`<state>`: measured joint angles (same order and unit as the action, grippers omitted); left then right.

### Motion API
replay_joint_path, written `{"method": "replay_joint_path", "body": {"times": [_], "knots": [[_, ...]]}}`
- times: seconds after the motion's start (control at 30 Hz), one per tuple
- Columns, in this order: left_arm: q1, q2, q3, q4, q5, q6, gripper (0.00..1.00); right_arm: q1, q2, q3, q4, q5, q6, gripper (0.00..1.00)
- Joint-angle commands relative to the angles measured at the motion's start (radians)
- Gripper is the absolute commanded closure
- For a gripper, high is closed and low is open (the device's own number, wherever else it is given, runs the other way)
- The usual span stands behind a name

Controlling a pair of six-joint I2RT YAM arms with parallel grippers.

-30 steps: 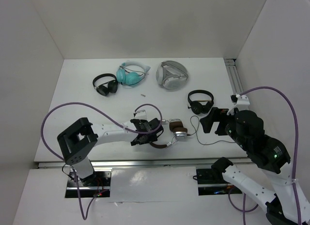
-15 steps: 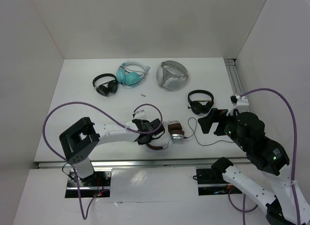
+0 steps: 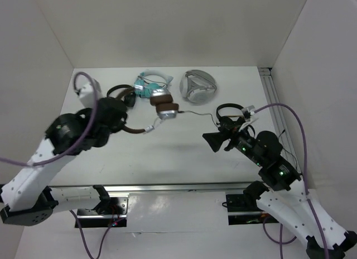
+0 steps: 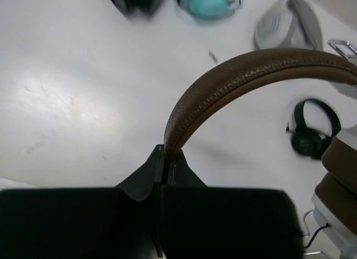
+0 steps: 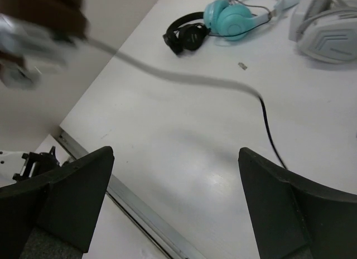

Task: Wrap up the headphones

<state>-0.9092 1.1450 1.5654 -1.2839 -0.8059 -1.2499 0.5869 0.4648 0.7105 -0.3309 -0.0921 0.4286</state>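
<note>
Pinches the headphones (image 3: 165,106) by the headband in the left gripper (image 4: 165,161), earcups pointing far-right. Spreads the right gripper (image 5: 175,175) wide, holding nothing.

No legible text or markings.

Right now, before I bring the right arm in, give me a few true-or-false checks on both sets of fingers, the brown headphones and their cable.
1. The left fingers are shut on the headband of the headphones. True.
2. The right fingers are shut on the cable. False: they stand wide open and pinch nothing.
3. The headphones lie flat on the table. False: they hang from the left fingers, earcups clear of the surface.
4. The teal pair sits near the table's far edge. True.
</note>
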Motion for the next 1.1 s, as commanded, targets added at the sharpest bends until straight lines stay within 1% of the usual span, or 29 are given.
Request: {"method": "replay_joint_path", "body": {"times": [0.0, 0.03, 0.07, 0.1, 0.13, 0.23, 0.3, 0.33, 0.47, 0.67, 0.73, 0.87, 1.0, 1.03, 1.07], "knots": [[0.099, -0.027, 0.202, -0.074, -0.078, 0.255, 1.0, 0.008, 0.08, -0.075, 0.364, -0.099, -0.017, 0.0], [0.154, -0.015, 0.249, -0.074, -0.069, 0.295, 1.0, 0.008, 0.099, -0.1, 0.404, -0.132, -0.027, 0.0], [0.179, 0.004, 0.293, -0.074, -0.044, 0.367, 1.0, 0.008, 0.144, -0.109, 0.443, -0.15, -0.048, 0.0], [0.202, 0.004, 0.37, -0.074, -0.03, 0.394, 1.0, 0.008, 0.167, -0.109, 0.51, -0.168, -0.059, 0.0], [0.243, 0.019, 0.401, -0.074, -0.015, 0.417, 1.0, 0.008, 0.191, -0.126, 0.539, -0.201, -0.068, 0.0], [0.289, 0.032, 0.49, -0.074, 0.045, 0.483, 1.0, 0.008, 0.271, -0.137, 0.588, -0.201, -0.088, 0.0], [0.329, 0.032, 0.512, -0.074, 0.068, 0.504, 1.0, 0.008, 0.313, -0.148, 0.599, -0.19, -0.097, 0.0], [0.342, 0.032, 0.522, -0.074, 0.068, 0.523, 1.0, 0.008, 0.324, -0.148, 0.599, -0.19, -0.106, 0.02], [0.407, 0.032, 0.522, -0.074, 0.115, 0.546, 1.0, 0.008, 0.344, -0.148, 0.589, -0.233, -0.131, 0.1], [0.441, 0.021, 0.487, -0.019, 0.218, 0.576, 1.0, 0.008, 0.33, -0.138, 0.579, -0.224, -0.175, 0.13], [0.441, 0.021, 0.487, -0.018, 0.229, 0.576, 1.0, 0.008, 0.348, -0.128, 0.579, -0.224, -0.188, 0.14], [0.441, 0.021, 0.487, -0.009, 0.229, 0.586, 1.0, 0.008, 0.434, -0.118, 0.593, -0.215, -0.188, 0.17], [0.441, 0.021, 0.478, -0.009, 0.229, 0.586, 1.0, 0.008, 0.509, -0.138, 0.674, -0.245, -0.179, 0.25], [0.441, 0.021, 0.478, -0.009, 0.229, 0.586, 1.0, 0.008, 0.524, -0.138, 0.688, -0.254, -0.168, 0.3], [0.441, 0.012, 0.478, -0.009, 0.229, 0.586, 1.0, 0.008, 0.552, -0.138, 0.7, -0.267, -0.159, 0.32]]}}
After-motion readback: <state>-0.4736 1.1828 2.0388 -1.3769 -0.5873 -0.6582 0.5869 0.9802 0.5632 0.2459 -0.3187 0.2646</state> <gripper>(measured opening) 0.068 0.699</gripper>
